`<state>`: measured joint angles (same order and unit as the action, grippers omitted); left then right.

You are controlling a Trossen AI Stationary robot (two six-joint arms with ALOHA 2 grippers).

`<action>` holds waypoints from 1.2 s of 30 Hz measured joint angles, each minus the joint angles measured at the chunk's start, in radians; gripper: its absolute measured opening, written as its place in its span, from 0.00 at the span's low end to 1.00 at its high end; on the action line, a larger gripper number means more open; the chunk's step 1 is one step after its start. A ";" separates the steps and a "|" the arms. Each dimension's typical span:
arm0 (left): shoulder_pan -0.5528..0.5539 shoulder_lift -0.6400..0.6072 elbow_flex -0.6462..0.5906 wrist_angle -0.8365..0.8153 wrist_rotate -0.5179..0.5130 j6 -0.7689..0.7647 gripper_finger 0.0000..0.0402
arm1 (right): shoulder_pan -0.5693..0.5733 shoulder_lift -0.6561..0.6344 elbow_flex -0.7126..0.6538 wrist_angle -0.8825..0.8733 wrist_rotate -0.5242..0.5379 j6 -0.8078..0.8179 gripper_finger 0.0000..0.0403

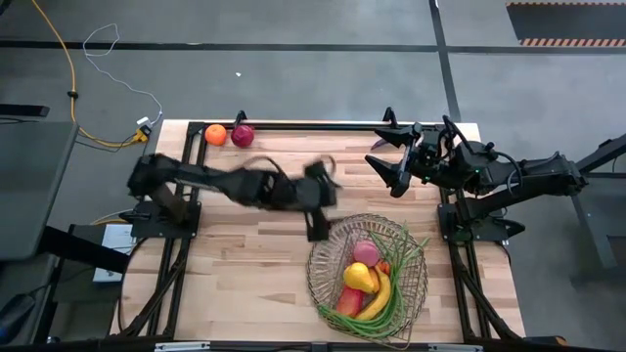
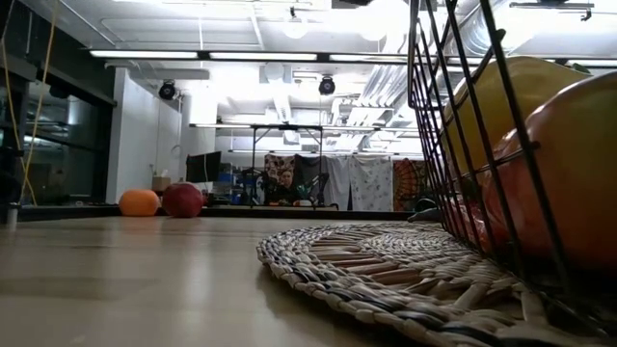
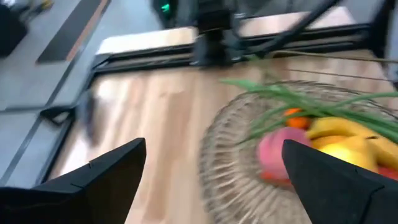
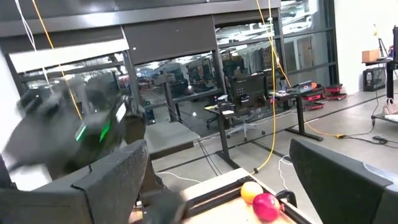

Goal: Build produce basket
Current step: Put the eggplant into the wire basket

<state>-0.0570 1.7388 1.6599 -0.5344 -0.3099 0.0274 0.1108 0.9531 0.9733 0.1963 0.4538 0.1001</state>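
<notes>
Over on the table's near right sits the basket (image 1: 323, 279), holding a peach (image 1: 366, 252), pear (image 1: 358, 277), banana (image 1: 379, 298) and green beans (image 1: 403, 256). An orange (image 1: 215, 135) and apple (image 1: 243, 135) wait at the far edge (touching, pretty much). Left gripper (image 1: 318, 233) sweeps high above the basket rim, fingers spread wide, empty. Right gripper (image 1: 388, 166) is parked far right, also wide open.

I'm running this in a big lab hall: desks with monitors (image 4: 252, 84), ceiling strip lights (image 2: 193, 54), glass partitions (image 4: 186, 74).
</notes>
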 joint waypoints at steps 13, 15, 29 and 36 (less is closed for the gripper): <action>0.161 -0.402 -0.317 0.137 0.046 -0.116 0.91 | 0.000 0.001 0.000 -0.107 0.000 -0.004 0.95; 0.168 -0.484 -0.430 0.237 0.071 -0.155 0.91 | 0.000 0.001 0.000 -0.127 0.000 -0.005 0.95; 0.159 -0.920 -0.877 0.564 0.066 -0.316 0.91 | 0.001 0.002 0.000 -0.253 -0.019 0.035 0.95; 0.159 -0.972 -0.881 0.557 0.074 -0.313 0.91 | 0.001 0.002 0.000 -0.254 -0.019 0.053 0.95</action>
<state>0.1020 0.7670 0.7788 0.0227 -0.2363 -0.2855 0.1116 0.9546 0.9731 -0.0576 0.4347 0.1529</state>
